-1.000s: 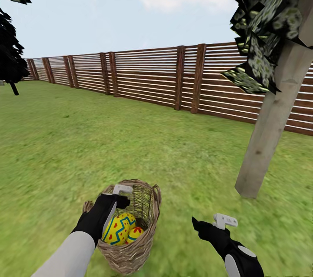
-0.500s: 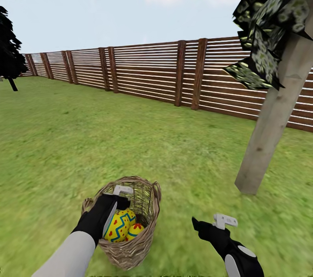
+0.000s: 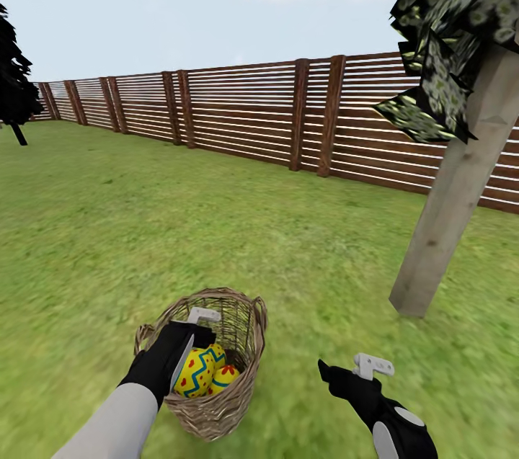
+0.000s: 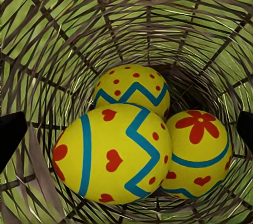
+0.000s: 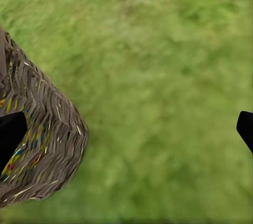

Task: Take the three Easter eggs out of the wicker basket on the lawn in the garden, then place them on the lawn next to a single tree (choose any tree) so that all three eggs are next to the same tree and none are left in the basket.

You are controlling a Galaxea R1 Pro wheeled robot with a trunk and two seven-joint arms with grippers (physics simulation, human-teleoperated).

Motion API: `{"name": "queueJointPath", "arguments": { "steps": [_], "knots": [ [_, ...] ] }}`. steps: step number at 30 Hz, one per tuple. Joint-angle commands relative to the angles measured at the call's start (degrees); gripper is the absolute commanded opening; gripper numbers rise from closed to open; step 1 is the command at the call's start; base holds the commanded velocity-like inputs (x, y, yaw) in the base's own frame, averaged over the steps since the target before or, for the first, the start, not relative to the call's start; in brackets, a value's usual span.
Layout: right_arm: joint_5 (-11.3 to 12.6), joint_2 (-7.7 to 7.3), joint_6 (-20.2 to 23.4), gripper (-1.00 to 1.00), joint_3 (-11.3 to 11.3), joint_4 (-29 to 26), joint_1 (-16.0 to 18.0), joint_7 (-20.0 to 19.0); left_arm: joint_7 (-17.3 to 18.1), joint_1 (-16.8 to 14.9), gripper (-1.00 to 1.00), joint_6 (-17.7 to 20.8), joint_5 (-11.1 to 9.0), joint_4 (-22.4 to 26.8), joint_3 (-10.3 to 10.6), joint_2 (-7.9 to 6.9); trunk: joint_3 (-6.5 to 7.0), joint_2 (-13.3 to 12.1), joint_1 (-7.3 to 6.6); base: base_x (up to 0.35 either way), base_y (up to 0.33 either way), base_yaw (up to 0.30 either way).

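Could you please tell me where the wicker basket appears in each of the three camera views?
Head view: basket low, left of centre, on the grass.
Left wrist view: its weave surrounds three eggs.
Right wrist view: its outer wall at one edge.
Shared landmark: the grass.

A brown slatted fence closes off the grass under pale blue sky with one cloud; a dark, perhaps cypress-like tree stands far off.

1. Left arm: pale grey forearm and black wrist, reaching forward and down from the lower left of the head view.
2. Left pincer: pointed downward, fingers spread wide and holding nothing; dark fingertips at opposite edges of the left wrist view.
3. Right pincer: low, at lower right, fingers parted, empty.
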State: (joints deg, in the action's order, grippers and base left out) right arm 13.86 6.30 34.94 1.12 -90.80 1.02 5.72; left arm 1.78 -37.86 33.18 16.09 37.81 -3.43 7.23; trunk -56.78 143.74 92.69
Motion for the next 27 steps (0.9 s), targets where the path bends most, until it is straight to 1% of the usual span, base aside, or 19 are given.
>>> {"name": "queueJointPath", "arguments": {
  "steps": [1,12,17,22,26,27],
  "knots": [
    [0.62,0.03,0.25,1.0,0.02,-0.08,0.03,0.45,0.18,-0.02,1.0,0.23,0.31,0.08,-0.28,0.05,-0.06,0.03,-0.01,0.0,0.0,0.0],
    [0.64,0.03,0.24,1.0,0.02,-0.08,0.03,0.43,0.16,-0.02,1.0,0.22,0.34,0.14,-0.26,-0.07,-0.06,0.03,-0.01,0.0,0.0,0.0],
    [0.63,0.03,0.23,1.0,0.02,-0.08,0.03,0.43,0.22,-0.02,1.0,0.16,0.34,0.15,-0.26,-0.1,-1.17,0.09,0.12,0.0,0.0,0.0],
    [0.64,0.03,-0.09,1.0,0.02,-0.08,-0.03,0.37,0.27,-0.02,1.0,0.14,0.34,0.15,-0.26,-0.11,-1.17,0.09,0.12,0.0,0.0,0.0],
    [0.68,-0.01,-0.4,1.0,0.09,-0.08,-0.11,-1.7,0.3,-0.02,1.0,0.13,0.34,0.14,-0.26,-0.17,-1.17,0.09,0.12,0.0,0.0,0.0],
    [0.7,-0.09,-0.47,1.0,0.67,-0.08,-0.12,-4.12,0.31,-0.02,1.0,0.13,0.34,0.15,-0.25,-0.18,-1.17,0.09,0.12,0.0,0.0,0.0]
  ]
}}
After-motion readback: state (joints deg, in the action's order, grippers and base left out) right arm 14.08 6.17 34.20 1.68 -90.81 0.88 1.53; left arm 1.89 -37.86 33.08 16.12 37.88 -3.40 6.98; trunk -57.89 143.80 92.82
